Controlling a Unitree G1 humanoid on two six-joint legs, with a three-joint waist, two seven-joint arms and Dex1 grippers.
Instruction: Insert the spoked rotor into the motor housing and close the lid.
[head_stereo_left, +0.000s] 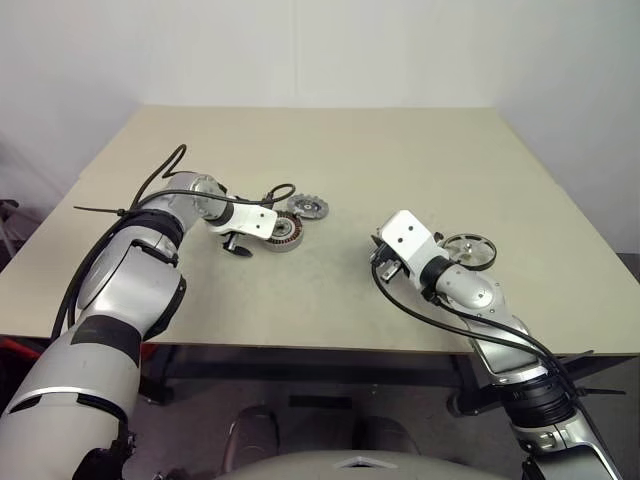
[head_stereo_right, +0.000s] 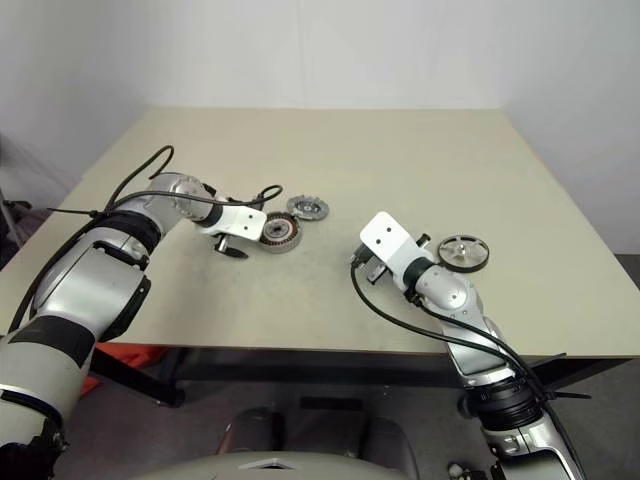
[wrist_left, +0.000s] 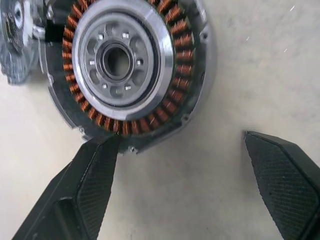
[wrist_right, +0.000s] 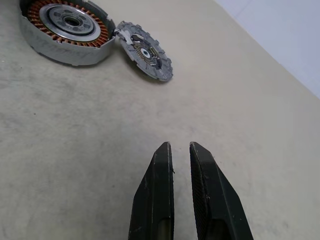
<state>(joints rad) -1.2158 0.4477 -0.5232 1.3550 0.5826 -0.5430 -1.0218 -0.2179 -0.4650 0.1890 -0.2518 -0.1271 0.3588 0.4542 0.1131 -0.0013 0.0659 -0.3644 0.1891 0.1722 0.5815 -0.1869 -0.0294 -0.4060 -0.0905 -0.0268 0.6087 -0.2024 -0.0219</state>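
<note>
- The motor housing (wrist_left: 131, 65) lies flat on the beige table (head_stereo_left: 400, 160), left of centre, its ring of copper windings and silver hub facing up
- The lid (wrist_right: 145, 51), a grey cap with a toothed edge, lies just beside the housing on its far right side; in the right wrist view the two look joined by a small tab, though that is hard to confirm
- The spoked rotor (head_stereo_right: 464, 252) lies flat on the table towards the right, well apart from the housing and lid, just beyond the right arm's wrist
- The left gripper (wrist_left: 182, 165) points steeply down at the near edge of the housing with its black fingers spread wide; one fingertip (wrist_left: 102, 155) sits at the housing's rim, the other stands over bare table, and nothing is gripped
- The right gripper (wrist_right: 181, 160) hangs low over bare table in the middle, aimed towards the housing and lid, its fingers nearly closed with only a slim gap between them and nothing held
</note>
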